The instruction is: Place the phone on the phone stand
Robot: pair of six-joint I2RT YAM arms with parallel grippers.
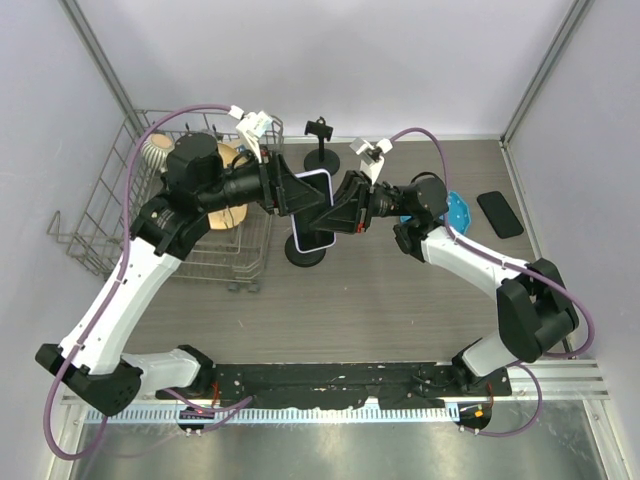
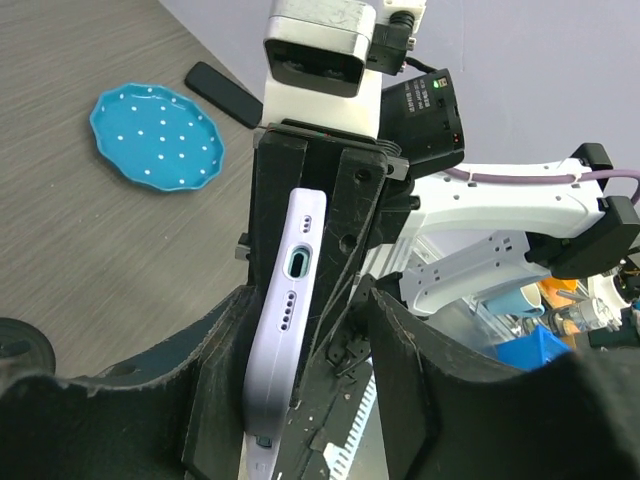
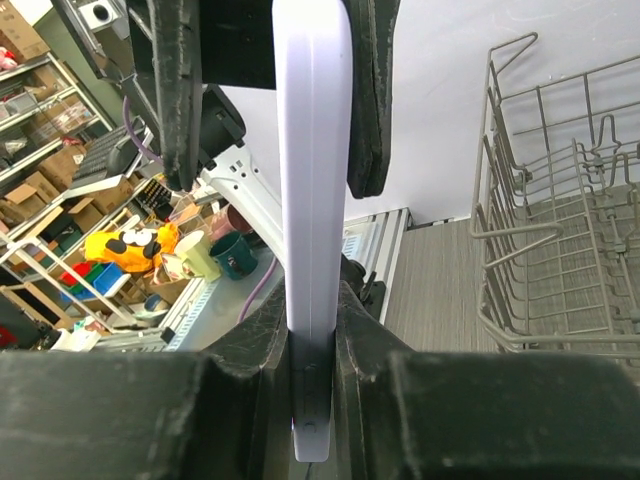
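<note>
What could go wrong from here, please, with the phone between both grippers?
The left gripper looks not fully closed on the phone; if the right gripper, clamped on it, releases early, it may drop. Both arms crowd the phone stand below and might knock it.

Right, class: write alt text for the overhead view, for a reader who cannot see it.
A lilac phone is held over a phone stand mid-table: the right gripper clamps one end and the left gripper straddles the other. A wire dish rack sits to the left; a blue plate and a dark phone lie to the right.
</note>
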